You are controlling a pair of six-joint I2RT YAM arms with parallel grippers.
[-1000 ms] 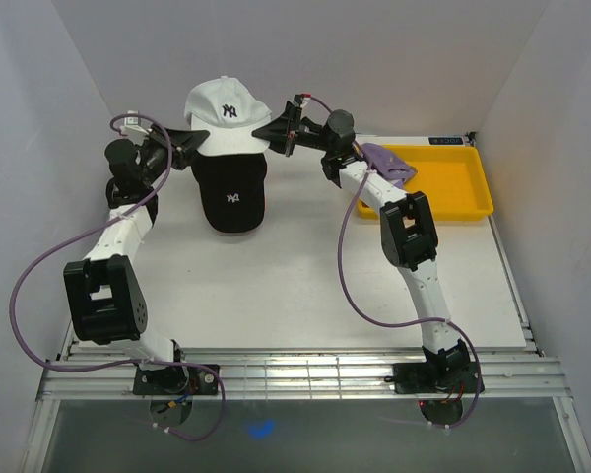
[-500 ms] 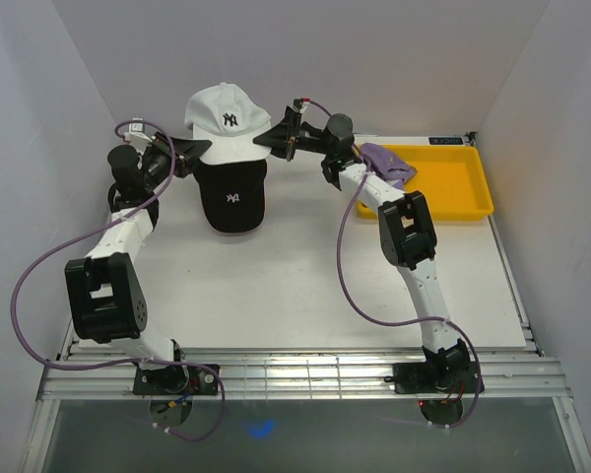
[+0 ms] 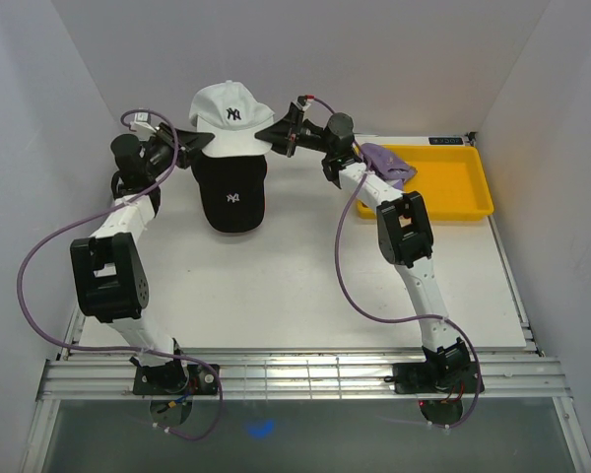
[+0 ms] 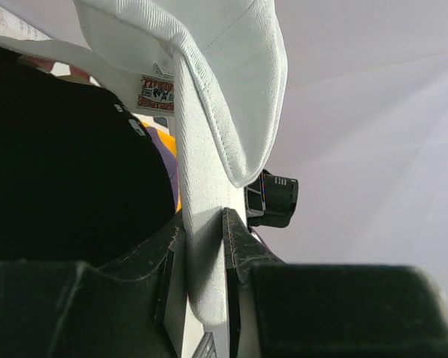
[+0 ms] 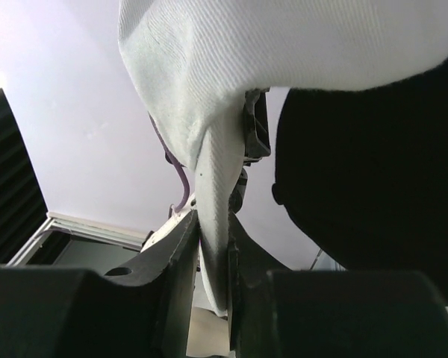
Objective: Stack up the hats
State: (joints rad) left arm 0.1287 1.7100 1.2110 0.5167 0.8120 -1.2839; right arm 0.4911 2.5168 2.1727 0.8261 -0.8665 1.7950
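Observation:
Both grippers hold a white hat [image 3: 229,116] with a dark logo in the air at the back of the table. My left gripper [image 3: 189,145] is shut on the hat's left edge and my right gripper [image 3: 272,133] on its right edge. Directly under it a black hat [image 3: 231,194] with a white logo lies on the table. The left wrist view shows white fabric [image 4: 209,89] pinched in the left gripper [image 4: 205,246], with the black hat [image 4: 67,171] beside it. In the right wrist view the right gripper [image 5: 215,246] clamps a white fold [image 5: 284,45].
A yellow tray [image 3: 453,182] stands at the back right of the white table. A purple hat [image 3: 386,163] lies over the tray's left rim, partly hidden by the right arm. White walls close in the back and both sides.
The left arm has drawn in a little toward the back, and the white hat has shifted slightly over the black hat. Both grippers keep their hold.

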